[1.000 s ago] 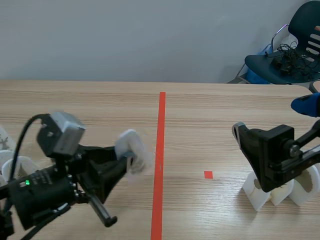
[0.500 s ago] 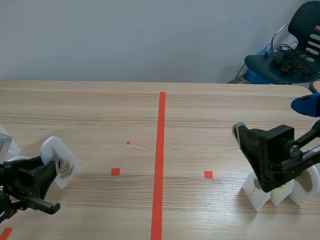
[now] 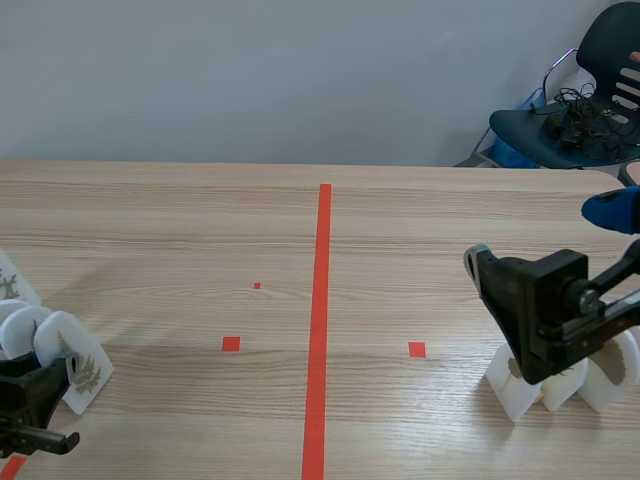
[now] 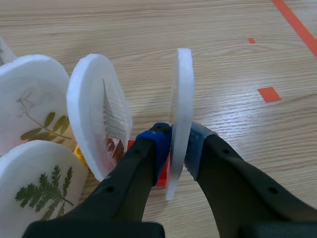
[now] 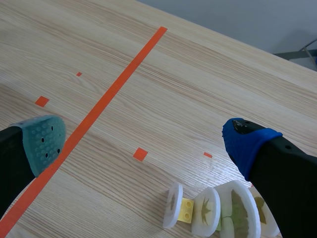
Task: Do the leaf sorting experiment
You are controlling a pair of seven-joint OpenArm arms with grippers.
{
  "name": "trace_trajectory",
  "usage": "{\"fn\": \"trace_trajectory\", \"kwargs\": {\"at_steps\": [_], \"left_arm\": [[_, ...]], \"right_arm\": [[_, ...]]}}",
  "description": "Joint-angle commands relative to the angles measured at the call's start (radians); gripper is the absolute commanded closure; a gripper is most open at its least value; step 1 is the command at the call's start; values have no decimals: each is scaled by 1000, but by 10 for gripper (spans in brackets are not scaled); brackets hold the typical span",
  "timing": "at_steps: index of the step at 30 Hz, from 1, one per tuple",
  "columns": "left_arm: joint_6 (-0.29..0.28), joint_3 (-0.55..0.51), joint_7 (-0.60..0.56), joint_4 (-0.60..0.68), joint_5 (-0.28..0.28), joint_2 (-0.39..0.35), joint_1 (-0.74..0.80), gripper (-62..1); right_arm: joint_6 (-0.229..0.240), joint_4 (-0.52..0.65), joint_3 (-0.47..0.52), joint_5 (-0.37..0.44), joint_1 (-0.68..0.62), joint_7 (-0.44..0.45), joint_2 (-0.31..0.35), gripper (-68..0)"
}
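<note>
At the table's near left corner my left gripper (image 3: 45,385) is shut on a white leaf disc (image 3: 78,373) that stands on edge. In the left wrist view the held leaf disc (image 4: 179,114) is pinched edge-on between the blue pads of my left gripper (image 4: 177,151), right beside another upright leaf disc (image 4: 96,121) and two more fern discs (image 4: 32,101) in a row. My right gripper (image 5: 146,146) hangs open above the table. Under it stands a second row of white leaf discs (image 5: 218,210) on a yellow holder. In the scene view those right-hand leaf discs (image 3: 545,385) sit below the right arm.
A long orange-red tape line (image 3: 319,320) splits the table down the middle. A dark chair (image 3: 575,110) with cables stands beyond the far right corner. A blue finger pad of my right gripper (image 3: 612,210) shows at the right edge.
My left arm has swung from near the centre line back to the near left corner, carrying the leaf disc down beside the left row of discs. The right arm has stayed still.
</note>
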Motion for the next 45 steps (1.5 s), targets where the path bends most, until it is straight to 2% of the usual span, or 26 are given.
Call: {"fn": "trace_trajectory", "kwargs": {"at_steps": [1,4,6,8,11,13,15,17,20,21,25,37,45], "left_arm": [[-3,-5,-22,22,-9,-4,-3,-166],[-10,-5,-33,25,-31,-8,-3,-272],[-25,-8,-31,33,-60,-13,-3,-319],[-59,-26,-21,53,-78,-16,-2,-334],[-150,-78,17,114,-120,-29,4,-335],[-203,-130,68,178,-169,-35,15,-338],[-259,-186,128,255,-247,-46,34,-382],[-316,-244,179,335,-330,-51,54,-460],[-328,-306,233,440,-406,-61,86,-597],[-328,-313,242,469,-408,-65,96,-623],[-328,-295,341,558,-407,-80,117,-623],[-328,-121,346,563,-399,-81,116,-623],[-328,-105,345,563,-399,-81,116,-623]], "right_arm": [[-4,-2,12,7,13,18,5,-679],[-4,-2,12,7,14,19,5,-679],[-4,-2,12,7,14,19,5,-679],[-4,-2,12,7,14,19,3,-679],[-4,-2,12,7,14,19,2,-679],[-4,-2,12,7,14,19,2,-679],[-5,-2,12,7,14,19,2,-679],[-5,-2,12,7,14,19,2,-679],[-5,-2,12,7,14,19,2,-679],[-5,-2,12,7,14,19,3,-679],[-8,-2,12,7,14,19,3,-679],[-8,-2,12,8,14,19,3,-679],[-8,-2,12,11,14,20,3,-679]]}}
